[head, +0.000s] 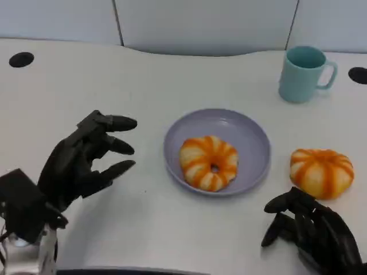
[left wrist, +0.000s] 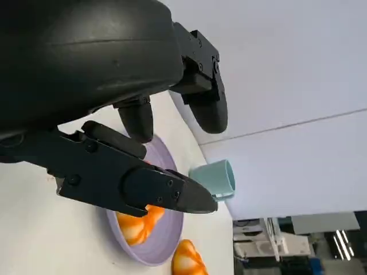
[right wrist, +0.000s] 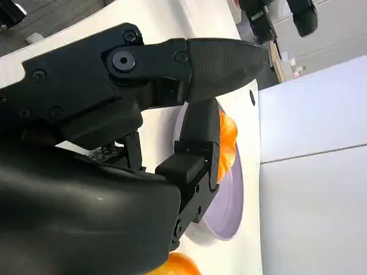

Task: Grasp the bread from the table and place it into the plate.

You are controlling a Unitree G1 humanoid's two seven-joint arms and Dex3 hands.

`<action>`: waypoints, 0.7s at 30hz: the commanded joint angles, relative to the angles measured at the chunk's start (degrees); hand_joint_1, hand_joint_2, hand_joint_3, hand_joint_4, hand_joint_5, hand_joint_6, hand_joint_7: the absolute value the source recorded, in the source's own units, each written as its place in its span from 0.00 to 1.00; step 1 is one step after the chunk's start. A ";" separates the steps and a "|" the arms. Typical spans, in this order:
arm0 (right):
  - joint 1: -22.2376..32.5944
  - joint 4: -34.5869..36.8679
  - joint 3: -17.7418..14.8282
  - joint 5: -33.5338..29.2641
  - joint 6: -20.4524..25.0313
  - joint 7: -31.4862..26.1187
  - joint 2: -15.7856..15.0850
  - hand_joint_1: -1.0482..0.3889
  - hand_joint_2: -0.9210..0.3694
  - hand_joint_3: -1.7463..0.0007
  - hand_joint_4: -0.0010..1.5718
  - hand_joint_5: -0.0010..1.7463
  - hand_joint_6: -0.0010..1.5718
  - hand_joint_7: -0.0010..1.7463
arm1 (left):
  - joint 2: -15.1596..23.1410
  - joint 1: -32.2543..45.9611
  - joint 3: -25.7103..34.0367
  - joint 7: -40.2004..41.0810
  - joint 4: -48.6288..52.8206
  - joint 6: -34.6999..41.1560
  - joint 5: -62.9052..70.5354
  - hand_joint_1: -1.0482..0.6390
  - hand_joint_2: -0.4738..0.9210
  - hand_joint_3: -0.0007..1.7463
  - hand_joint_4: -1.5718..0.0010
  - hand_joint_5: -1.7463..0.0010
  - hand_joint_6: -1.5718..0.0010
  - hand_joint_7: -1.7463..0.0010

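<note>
one orange-striped bread [head: 209, 162] already lies in the plate [head: 252, 143], slightly toward the robot's side of its middle. a second bread [head: 321, 172] sits on the table [head: 143, 80] just beside the plate, on the side away from the left hand, not touching the rim. judging from this, the step in hand is the grasp of that second bread, which has not begun.

the right hand [head: 312, 232] is nearest to it, on the robot's side of the bread and just short of contact. its fingers are apart and loosely curved, holding nothing. the next move likely calls for reaching forward over the bread, closing around its rounded sides, lifting, then carrying it across the rim to the free part of the plate beside the first bread.

the left hand [head: 86, 160] hovers on the other side of the plate, well apart from it, fingers spread and pointing toward the plate, released and empty.

a teal mug [head: 304, 73] stands beyond the plate, away from both hands.
</note>
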 commanded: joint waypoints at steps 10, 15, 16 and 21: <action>-0.89 1.99 -0.44 0.07 -1.74 -0.11 -0.29 0.40 0.00 0.76 0.34 0.91 0.32 0.72 | -1.13 12.01 1.65 -2.67 -8.22 1.88 -3.59 0.29 1.00 0.14 0.94 0.00 0.92 0.20; -0.53 1.29 -0.15 -0.14 -1.57 -0.54 -0.14 0.40 0.00 0.75 0.35 0.92 0.32 0.72 | -1.20 12.97 2.38 -3.51 -5.87 0.53 -3.25 0.28 1.00 0.14 0.90 0.00 0.91 0.18; -0.53 1.34 -0.15 -0.08 -1.55 -0.42 -0.16 0.40 0.00 0.75 0.35 0.92 0.32 0.72 | -1.52 13.78 2.62 -3.27 -6.34 1.63 -3.76 0.28 1.00 0.13 0.90 0.00 0.91 0.17; -0.73 1.93 -0.22 -0.02 -2.14 -0.13 -0.15 0.42 0.00 0.74 0.35 0.92 0.31 0.72 | -2.63 17.58 3.05 -1.24 -10.36 7.35 -4.61 0.29 1.00 0.07 0.82 0.00 0.85 0.15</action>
